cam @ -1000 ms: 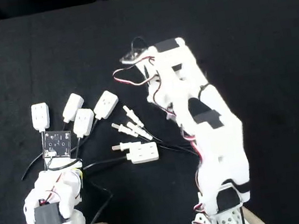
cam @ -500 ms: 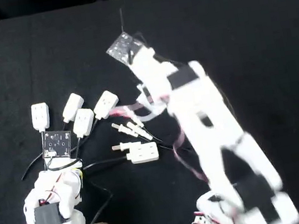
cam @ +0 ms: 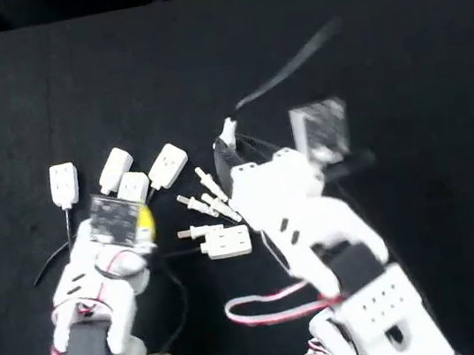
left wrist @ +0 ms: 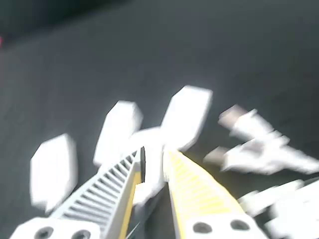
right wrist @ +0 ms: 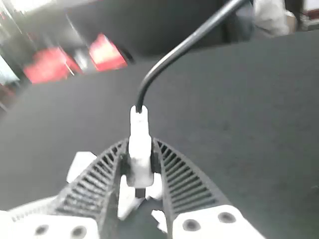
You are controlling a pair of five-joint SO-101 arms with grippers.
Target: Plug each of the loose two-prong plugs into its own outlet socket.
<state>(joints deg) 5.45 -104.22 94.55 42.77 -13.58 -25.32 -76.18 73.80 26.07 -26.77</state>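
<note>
The right claw (right wrist: pixel 140 147) is clamped on one white two-prong plug, the held plug (right wrist: pixel 139 130); its jaws press on the plug's two sides. The plug stands upright between them; its black cord (right wrist: pixel 192 40) leaves its upper end and curves away to the far right. In the high view the held plug hangs just right of the socket row and just beyond the loose plugs, above the black table (cam: pixel 417 70).

The left claw (left wrist: pixel 153 150) has its jaws narrowly apart; it hovers over the socket row at the left. A blurred white socket body shows in the gap; whether the jaws touch it cannot be told.

Five white outlet sockets lie on the table. Four fan out in a row at the left: the first socket (cam: pixel 63 184), the second socket (cam: pixel 114 167), the third socket (cam: pixel 135 186), which is partly under the left arm's wrist, and the fourth socket (cam: pixel 167 165). The fifth socket (cam: pixel 227 241) lies alone, nearer, at the centre.

Four plugs lie loose. Three cluster between the fourth socket and the right arm: the far plug (cam: pixel 210 181), the left plug (cam: pixel 194 203) and the near plug (cam: pixel 222 207). The last plug (cam: pixel 190 233) lies at the fifth socket's far left corner; whether it is seated cannot be told.
</note>
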